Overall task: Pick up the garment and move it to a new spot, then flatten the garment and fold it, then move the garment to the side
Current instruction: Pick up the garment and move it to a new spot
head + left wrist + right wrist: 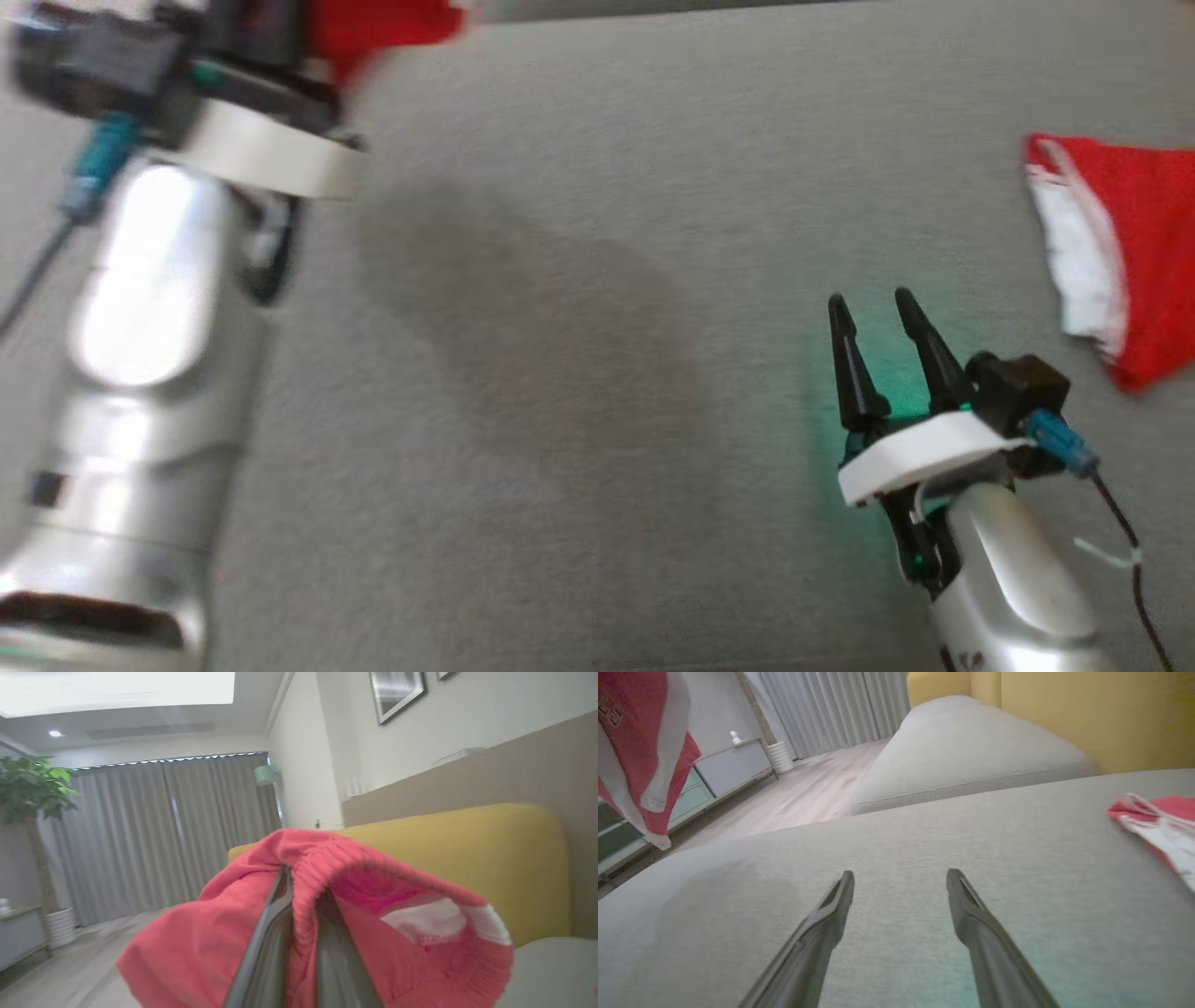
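I had the left gripper (pixel 301 891) clamped on the red garment (pixel 224 938), hanging at eleven o'clock over the grey cushion (pixel 597 373), the right gripper (pixel 870 301) spread apart at five o'clock, a second red cloth (pixel 1153 280) at three.

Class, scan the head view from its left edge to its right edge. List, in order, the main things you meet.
left forearm → hanging red garment → right gripper, jaws open → red-and-white garment at the right edge
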Controlling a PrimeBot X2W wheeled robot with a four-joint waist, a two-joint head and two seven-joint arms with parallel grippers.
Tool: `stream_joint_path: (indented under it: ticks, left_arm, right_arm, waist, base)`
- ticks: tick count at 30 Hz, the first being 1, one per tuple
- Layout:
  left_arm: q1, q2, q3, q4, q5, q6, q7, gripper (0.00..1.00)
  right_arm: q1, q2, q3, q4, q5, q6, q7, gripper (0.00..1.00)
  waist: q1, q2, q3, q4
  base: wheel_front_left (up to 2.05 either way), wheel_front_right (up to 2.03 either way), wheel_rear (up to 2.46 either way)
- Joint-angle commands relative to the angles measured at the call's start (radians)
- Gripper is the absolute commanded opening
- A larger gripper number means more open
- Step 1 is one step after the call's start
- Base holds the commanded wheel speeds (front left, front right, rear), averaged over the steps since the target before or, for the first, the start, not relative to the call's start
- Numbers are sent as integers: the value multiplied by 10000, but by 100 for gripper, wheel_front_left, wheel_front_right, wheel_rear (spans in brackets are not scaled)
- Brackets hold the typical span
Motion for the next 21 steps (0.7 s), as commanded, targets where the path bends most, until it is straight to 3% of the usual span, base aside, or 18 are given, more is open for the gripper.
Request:
stream_joint_path:
  ticks: [1, 7, 8, 9, 10, 16, 21]
  left_arm:
    - [-229, 89, 149, -407, -279, -44, -40, 0]
    - [599, -1033, -1027, -628, -917, -52, -40, 0]
    - [824, -1115, -1176, -579, -878, -53, -40, 18]
    - [1071, -1178, -1276, -484, -808, -53, -40, 73]
    - [1327, -1231, -1324, -391, -738, -53, -40, 100]
    - [2826, -1305, -990, 222, -334, 109, -40, 100]
    - [4512, -1054, -33, 519, -106, 388, -40, 100]
  right_arm:
    - [9, -7, 242, -244, 74, -7, 4, 100]
    - [196, -7, 200, -268, 114, -7, 4, 100]
    - [198, -7, 185, -280, 118, -7, 4, 100]
    - [201, -7, 173, -298, 120, -7, 4, 100]
    - [208, -7, 154, -319, 119, -7, 4, 100]
    - [267, -7, 12, -376, 120, -7, 4, 100]
    - [328, -7, -48, -373, 102, -7, 4, 100]
  waist:
    - [2, 0, -585, -795]
    - [2, 0, -672, -1527]
    - [2, 0, -633, -1590]
    - [2, 0, -602, -1629]
    - [2, 0, -570, -1652]
    - [2, 0, -525, -1520]
    - [2, 0, -743, -1154]
  base:
    - [0, 0, 0]
    - [0, 0, 0]
    - [0, 0, 0]
    - [0, 0, 0]
    - [0, 0, 0]
    - [0, 0, 0]
    - [0, 0, 0]
